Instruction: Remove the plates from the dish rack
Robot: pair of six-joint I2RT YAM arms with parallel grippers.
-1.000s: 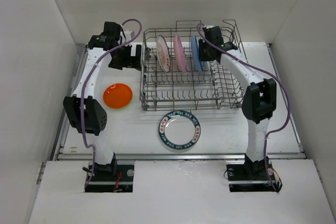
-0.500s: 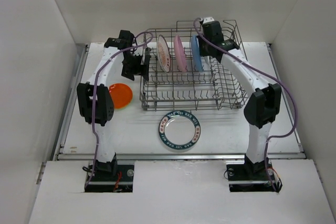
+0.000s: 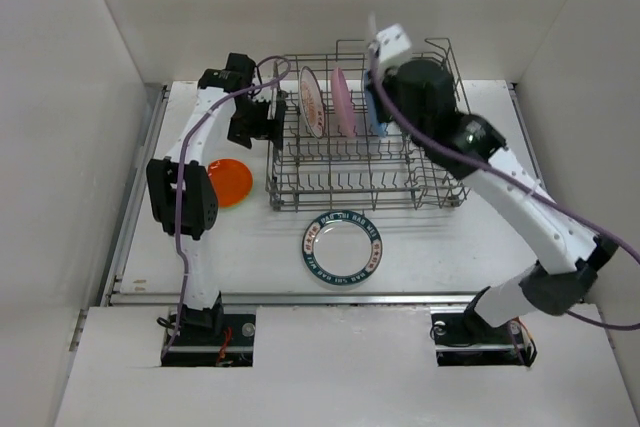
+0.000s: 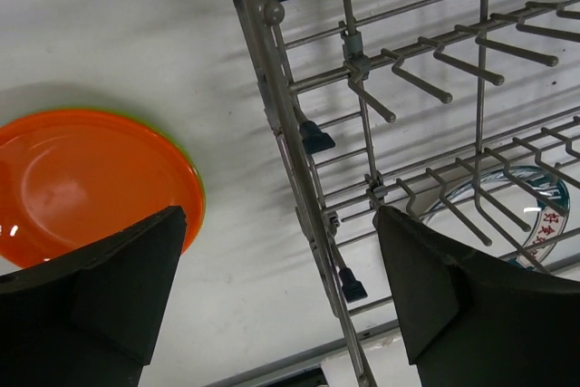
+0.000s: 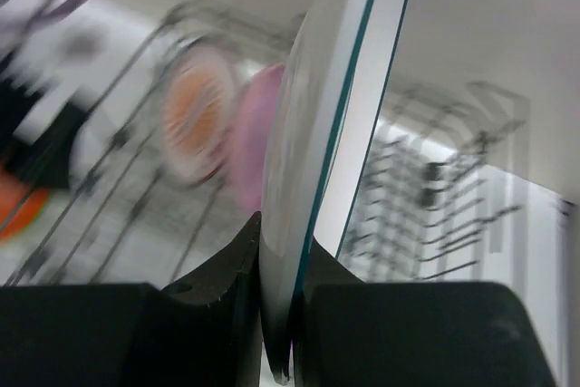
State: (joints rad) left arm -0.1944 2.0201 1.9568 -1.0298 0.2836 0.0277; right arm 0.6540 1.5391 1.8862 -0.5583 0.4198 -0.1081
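Where my right gripper is: over the back of the rack, pinching the edge of a white plate tight between its two fingers.
Blue plate: up on its edge, just beside the pink plate. I cannot tell if it touches the rack.
Left gripper: spread wide and holding nothing. It hangs above the rack's left wall, and the wall shows between its fingers.
Sunburst plate: upright in the rack, left of the pink plate.
Orange plate: flat on the counter, left of the rack, near my left gripper.
Ring plate: flat on the counter, in front of the rack.
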